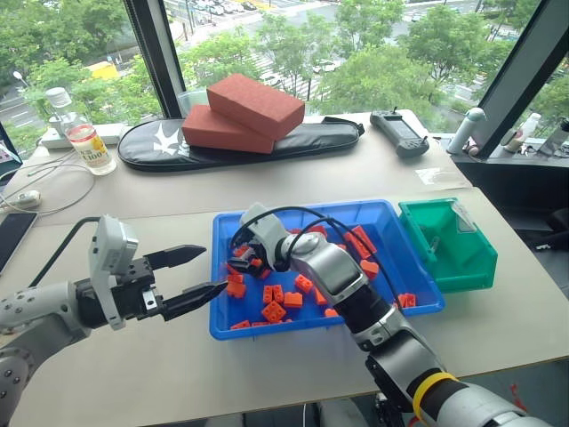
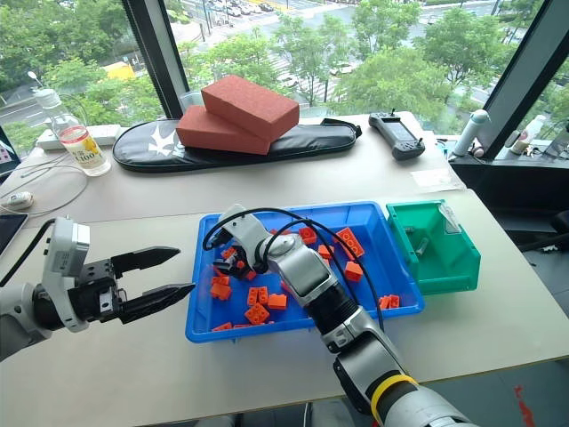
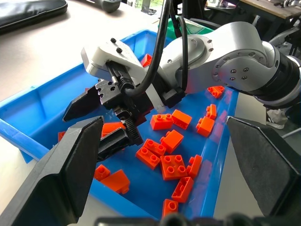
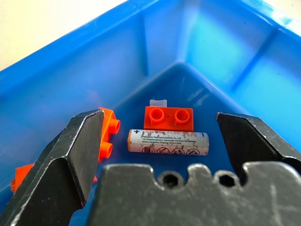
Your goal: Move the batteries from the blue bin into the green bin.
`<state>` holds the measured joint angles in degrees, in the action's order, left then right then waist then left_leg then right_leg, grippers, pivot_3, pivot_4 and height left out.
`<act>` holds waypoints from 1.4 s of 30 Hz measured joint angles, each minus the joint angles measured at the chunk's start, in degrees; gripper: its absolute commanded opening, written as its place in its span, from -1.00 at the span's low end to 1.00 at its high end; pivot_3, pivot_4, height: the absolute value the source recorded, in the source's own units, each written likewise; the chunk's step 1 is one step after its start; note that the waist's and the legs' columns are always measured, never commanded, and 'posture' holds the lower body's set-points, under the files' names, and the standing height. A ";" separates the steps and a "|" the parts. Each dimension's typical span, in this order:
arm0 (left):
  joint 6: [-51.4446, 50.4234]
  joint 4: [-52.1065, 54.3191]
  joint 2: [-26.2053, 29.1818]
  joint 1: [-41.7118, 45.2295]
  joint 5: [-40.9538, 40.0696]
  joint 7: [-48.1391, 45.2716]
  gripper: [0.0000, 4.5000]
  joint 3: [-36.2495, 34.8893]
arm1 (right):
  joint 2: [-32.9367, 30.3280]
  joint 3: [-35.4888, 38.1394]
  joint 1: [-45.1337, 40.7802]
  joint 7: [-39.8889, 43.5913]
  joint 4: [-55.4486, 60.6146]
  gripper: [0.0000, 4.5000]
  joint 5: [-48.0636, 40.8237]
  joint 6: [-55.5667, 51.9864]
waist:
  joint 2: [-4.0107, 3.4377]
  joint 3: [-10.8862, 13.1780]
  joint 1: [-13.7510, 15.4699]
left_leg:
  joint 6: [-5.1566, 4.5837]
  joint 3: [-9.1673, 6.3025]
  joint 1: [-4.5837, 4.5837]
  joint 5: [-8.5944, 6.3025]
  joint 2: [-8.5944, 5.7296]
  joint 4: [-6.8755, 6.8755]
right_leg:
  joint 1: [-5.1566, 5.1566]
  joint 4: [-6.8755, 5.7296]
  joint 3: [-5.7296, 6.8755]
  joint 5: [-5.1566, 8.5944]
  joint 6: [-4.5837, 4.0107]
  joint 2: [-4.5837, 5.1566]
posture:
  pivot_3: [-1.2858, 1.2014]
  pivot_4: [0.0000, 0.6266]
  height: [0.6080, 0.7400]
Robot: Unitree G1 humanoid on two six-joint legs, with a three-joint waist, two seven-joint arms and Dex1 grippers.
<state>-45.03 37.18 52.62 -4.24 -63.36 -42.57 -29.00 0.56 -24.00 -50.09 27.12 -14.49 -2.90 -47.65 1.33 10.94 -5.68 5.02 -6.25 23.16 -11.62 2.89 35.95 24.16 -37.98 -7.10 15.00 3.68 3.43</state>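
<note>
The battery (image 4: 168, 143) lay flat near a corner of the blue bin (image 4: 197, 52), long axis spanning the gap of the wide-open right tool (image 4: 160, 141); the left tool (image 1: 197, 274) was spread too.

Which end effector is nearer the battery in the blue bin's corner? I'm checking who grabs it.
Right. The right end effector hovers open with the battery between its fingers, inside the blue bin. The left end effector sits open outside the bin's left wall.

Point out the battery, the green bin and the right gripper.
battery (image 4: 168, 142), right wrist view, middle of its label.
green bin (image 1: 476, 267), left eye view, front wall.
right gripper (image 4: 160, 141), right wrist view, between its open fingertips.
</note>
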 measured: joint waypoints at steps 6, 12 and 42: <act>-0.01 -0.16 0.01 0.20 0.03 -0.26 1.00 0.35 | -0.33 -0.04 -0.03 0.41 -0.17 0.53 0.00 -0.11 | 0.00 0.00 -0.01 | 0.00 0.00 0.00 0.00 0.00 0.00 | 0.00 0.00 0.00 0.00 0.00 0.00 | 0.03 -0.52 1.00; -0.01 -0.81 0.01 0.68 0.12 -0.71 1.00 0.77 | -1.60 -0.94 -0.03 1.38 0.40 -0.22 1.07 -0.72 | 0.02 -0.02 0.03 | 0.00 0.00 0.00 0.00 0.00 0.01 | -0.02 0.01 0.00 0.00 0.00 0.00 | 0.03 -0.52 1.00; -0.01 -1.54 0.01 1.36 0.37 -1.31 1.00 1.86 | -6.35 1.97 -1.35 5.71 9.28 0.99 0.32 -7.22 | 0.04 -0.02 0.02 | 0.00 0.00 0.09 0.00 0.00 -0.03 | 0.07 0.05 0.00 0.01 0.00 0.00 | 0.03 -0.52 1.00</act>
<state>-45.04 35.65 52.63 -2.88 -62.99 -43.87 -27.14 -5.79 -22.03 -51.44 32.83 -5.22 -2.58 -54.88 1.38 10.92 -5.66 5.02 -6.25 23.25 -11.62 2.89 35.92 24.23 -37.92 -7.10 15.01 3.68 3.44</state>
